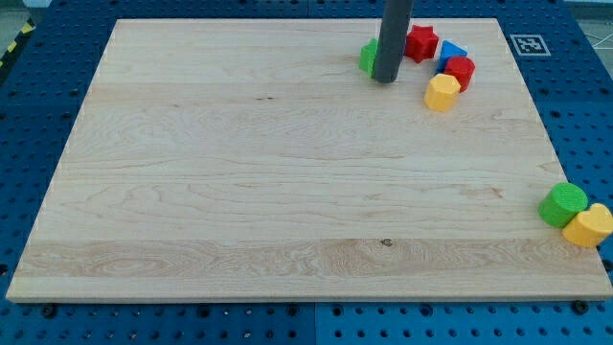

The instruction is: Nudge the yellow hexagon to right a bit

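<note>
Pale wooden surface (239, 192) on blue pegboard | dark rod, no hand to judge; my tip (385, 79) sits beside green block (368, 57), left of yellow hexagon block (442, 93) near view's top right, touching red block (461, 72) | step: approach; next: reach its left side, push right gently.

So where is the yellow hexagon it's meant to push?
The yellow hexagon block sits near the wooden board's top right, touching the red block above it, right of my tip.

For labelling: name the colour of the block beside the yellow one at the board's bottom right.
Green, in the camera view.
</note>
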Available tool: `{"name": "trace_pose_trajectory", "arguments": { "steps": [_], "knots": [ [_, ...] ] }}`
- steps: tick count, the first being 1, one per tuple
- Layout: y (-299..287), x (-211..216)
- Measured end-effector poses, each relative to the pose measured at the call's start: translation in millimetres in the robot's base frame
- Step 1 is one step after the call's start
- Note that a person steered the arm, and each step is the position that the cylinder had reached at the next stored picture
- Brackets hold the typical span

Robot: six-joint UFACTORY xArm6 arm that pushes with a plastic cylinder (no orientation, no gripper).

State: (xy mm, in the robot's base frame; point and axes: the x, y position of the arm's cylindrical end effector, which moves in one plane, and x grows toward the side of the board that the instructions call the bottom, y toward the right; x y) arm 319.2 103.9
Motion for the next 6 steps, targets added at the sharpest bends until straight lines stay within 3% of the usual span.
{"name": "trace_pose_trajectory", "arguments": {
  "steps": [2, 3, 4, 6],
  "knots": [
    [8.5, 4.7],
    [24.3, 44.1],
    [30.6, 55.6],
    [41.8, 55.6]
  ]
}}
